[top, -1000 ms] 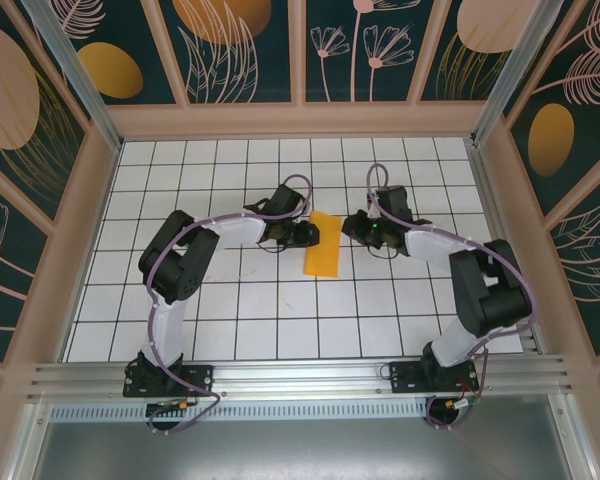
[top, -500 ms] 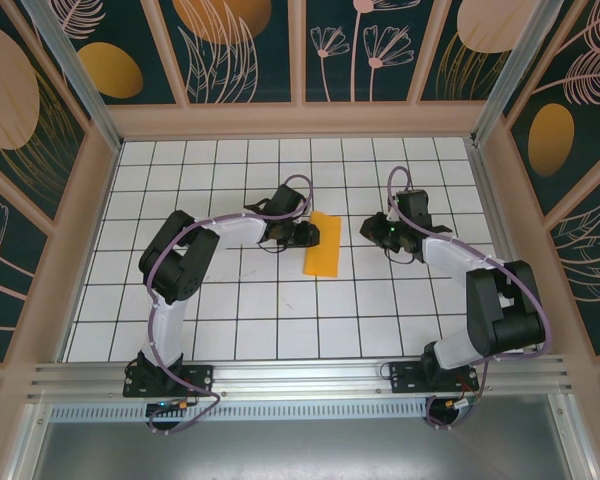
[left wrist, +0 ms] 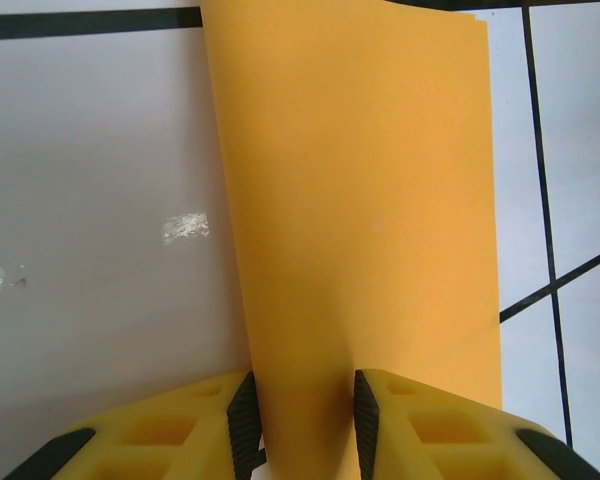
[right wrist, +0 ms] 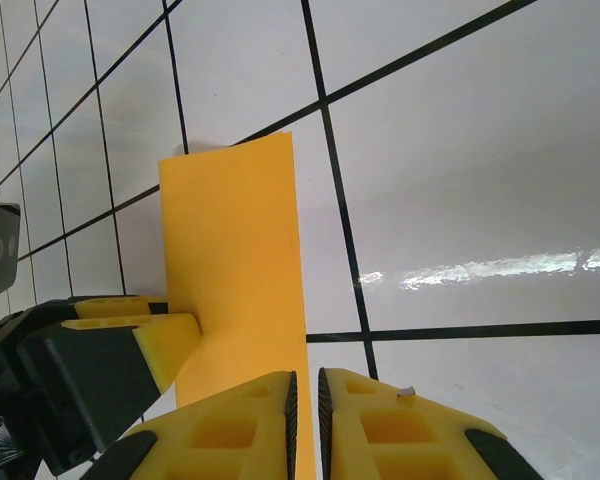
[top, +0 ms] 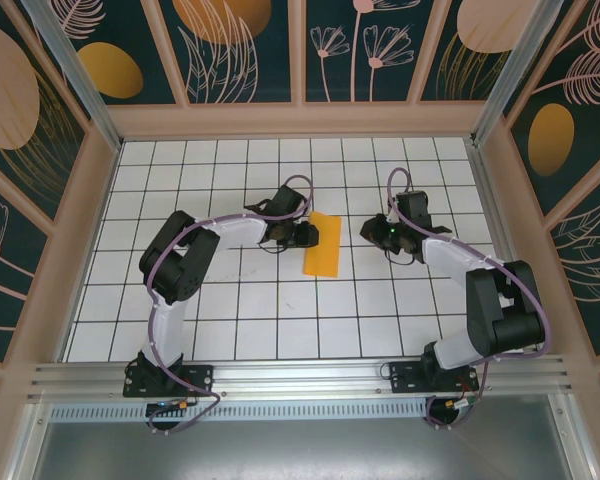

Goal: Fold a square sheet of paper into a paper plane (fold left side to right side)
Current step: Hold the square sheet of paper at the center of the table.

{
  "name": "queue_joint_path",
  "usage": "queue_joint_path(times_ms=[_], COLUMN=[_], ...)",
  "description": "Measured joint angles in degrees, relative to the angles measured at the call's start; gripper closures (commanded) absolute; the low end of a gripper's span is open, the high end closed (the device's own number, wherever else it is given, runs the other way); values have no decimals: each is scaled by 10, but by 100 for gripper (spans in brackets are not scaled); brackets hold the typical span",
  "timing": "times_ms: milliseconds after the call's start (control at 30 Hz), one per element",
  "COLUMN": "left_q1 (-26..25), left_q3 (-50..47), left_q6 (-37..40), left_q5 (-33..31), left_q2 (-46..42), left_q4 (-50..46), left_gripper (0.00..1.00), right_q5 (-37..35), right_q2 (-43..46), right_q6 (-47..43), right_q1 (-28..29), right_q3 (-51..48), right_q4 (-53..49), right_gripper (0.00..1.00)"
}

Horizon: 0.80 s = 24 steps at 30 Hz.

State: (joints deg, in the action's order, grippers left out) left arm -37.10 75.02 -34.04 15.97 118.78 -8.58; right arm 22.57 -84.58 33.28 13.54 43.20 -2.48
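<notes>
Orange paper (top: 325, 247): folded into a narrow strip, lying on the white tiled tabletop (top: 280, 300) midway between the two arms, its long edges running away from the bases and leaning slightly right.
Left arm: elbow bent well to the left of the paper, forearm reaching right towards it, wrist low over the tiles.
Left pincer (top: 308, 235): at the paper's left long edge, touching it. The jaws are partly spread, and the middle part of that edge is in the gap between the black pads (left wrist: 242, 415). I cannot tell whether the pads press on it.
Right arm: elbow raised well to the right of the paper, forearm angled back towards it.
Right pincer (top: 368, 229): near the paper's right edge but apart from it, pointing at it. The fingers are pressed almost together with a thin slit between them, pinching nothing.
</notes>
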Motion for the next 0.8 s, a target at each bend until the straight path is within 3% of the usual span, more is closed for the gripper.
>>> queue_joint_path(times_ms=[567,800], left_q1=[-1,-1], left_q3=[2,2], left_q6=[3,4], left_q5=[3,3], left_q2=[0,0], left_q4=[-1,-1], left_gripper=[61,60], right_q5=[19,33], right_q2=[-2,-40], right_q6=[-1,5], right_q1=[2,35], right_q3=[0,2], right_q4=[2,15], right_gripper=[82,82])
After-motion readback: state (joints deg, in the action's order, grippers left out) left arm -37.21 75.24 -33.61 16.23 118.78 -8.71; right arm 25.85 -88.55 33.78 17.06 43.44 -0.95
